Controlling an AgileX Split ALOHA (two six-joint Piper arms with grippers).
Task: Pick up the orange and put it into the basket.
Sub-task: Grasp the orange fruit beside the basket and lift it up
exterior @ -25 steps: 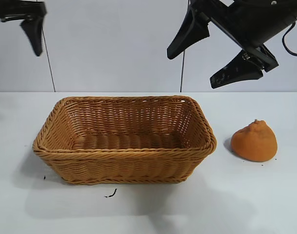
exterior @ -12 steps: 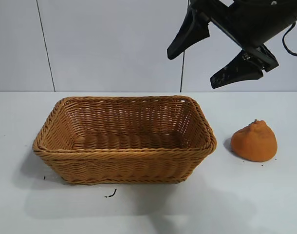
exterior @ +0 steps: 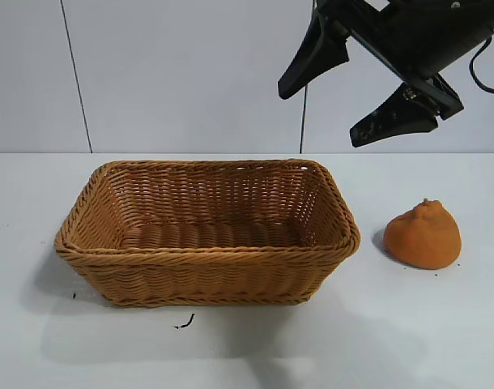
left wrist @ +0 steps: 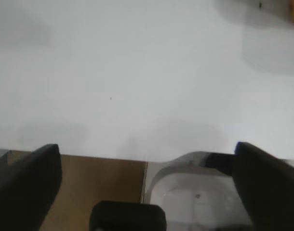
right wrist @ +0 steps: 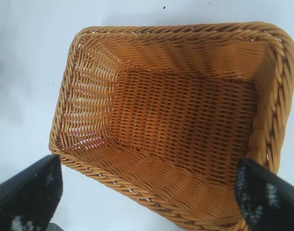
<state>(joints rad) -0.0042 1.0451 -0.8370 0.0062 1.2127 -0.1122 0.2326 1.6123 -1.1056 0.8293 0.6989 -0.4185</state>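
Orange (exterior: 424, 235) sits on desk (exterior: 409, 324) right of empty basket (exterior: 206, 247), right pincer (exterior: 356, 81) fingers spread high above basket's right end, left pincer (left wrist: 147, 192) also spread off to the side; rounded fruit may roll if nudged off-center.

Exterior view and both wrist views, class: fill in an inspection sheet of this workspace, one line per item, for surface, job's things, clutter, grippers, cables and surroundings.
Surface: white table, a few small dark specks in front of the basket.
Job's things: wicker basket empty, upright on the table; orange on the table to the basket's right, apart from it.
Clutter: nothing seen.
Grippers: right gripper open, empty, high above the basket's right end; left gripper open, empty, over bare table, out of the exterior view.
Cables: one dark cable looping off the right arm.
Surroundings: pale panelled wall behind the table.
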